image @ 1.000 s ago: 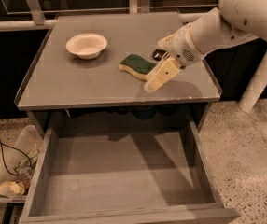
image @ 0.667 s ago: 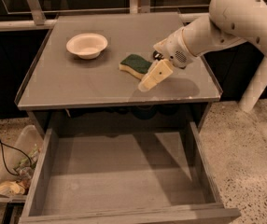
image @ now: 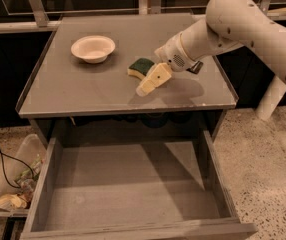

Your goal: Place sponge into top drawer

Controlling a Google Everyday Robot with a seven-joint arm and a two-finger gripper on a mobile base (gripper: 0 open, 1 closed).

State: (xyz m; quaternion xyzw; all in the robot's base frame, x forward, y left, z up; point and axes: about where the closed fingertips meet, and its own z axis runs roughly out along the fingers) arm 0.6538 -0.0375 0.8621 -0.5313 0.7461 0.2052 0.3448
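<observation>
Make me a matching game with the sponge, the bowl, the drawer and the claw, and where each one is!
Things:
1. sponge
2. white bowl
3. top drawer
4. claw

Places:
A. back left of the cabinet top
B. pulled open below the cabinet top
C. close beside the sponge, on its right
D. middle of the cabinet top, green face up

Pairs: 1-D, 2-A, 3-B, 4-C

Grey tabletop [image: 83, 89] carries bowl [image: 93, 48], sponge [image: 141, 67], dark packet [image: 196, 68]; gripper [image: 150, 81] beside sponge.
</observation>
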